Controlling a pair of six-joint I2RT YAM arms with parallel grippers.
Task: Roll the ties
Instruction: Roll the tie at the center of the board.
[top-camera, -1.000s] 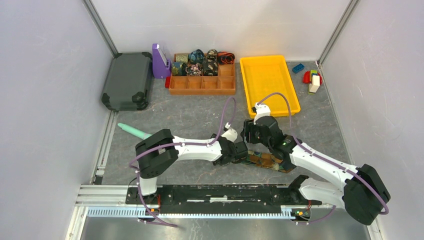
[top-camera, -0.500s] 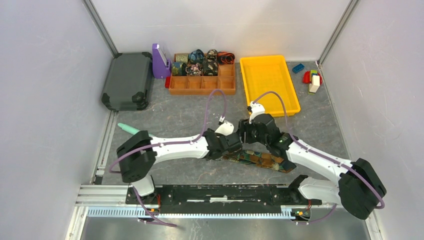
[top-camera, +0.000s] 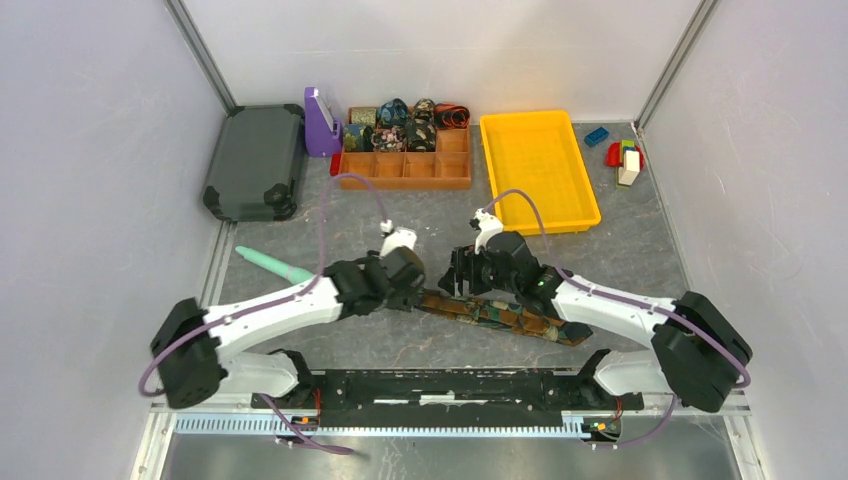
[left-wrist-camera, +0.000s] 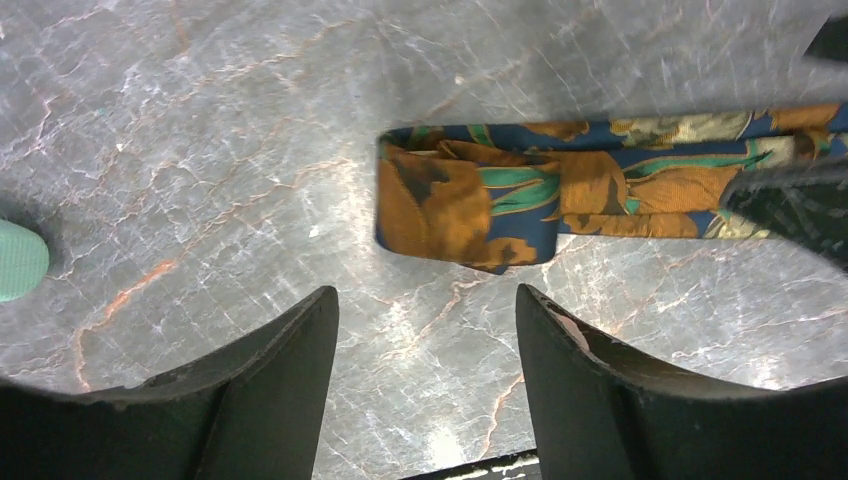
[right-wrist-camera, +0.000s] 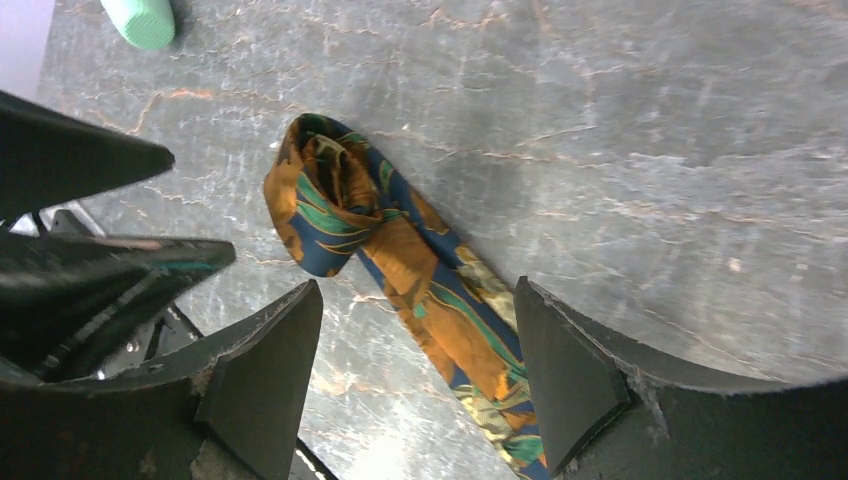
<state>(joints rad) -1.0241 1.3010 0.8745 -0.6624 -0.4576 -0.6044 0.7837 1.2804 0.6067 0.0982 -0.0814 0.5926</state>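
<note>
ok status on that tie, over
Left gripper open, empty. Right gripper open, empty. Tie flat on table, one end folded into a loose first turn. Green stick lies clear.

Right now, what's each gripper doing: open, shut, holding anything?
Left gripper: open, empty, just short of the tie.
Right gripper: open, empty, over the tie.

You see one tie (top-camera: 500, 316) in an orange, navy and green leaf print, lying flat as a long strip on the grey tabletop (top-camera: 380, 225) and running from the centre toward the near right. Its folded end (left-wrist-camera: 455, 205) is doubled over into a loose first turn. Several rolled ties (top-camera: 405, 122) fill the back row of the orange compartment tray (top-camera: 405, 185).
</note>
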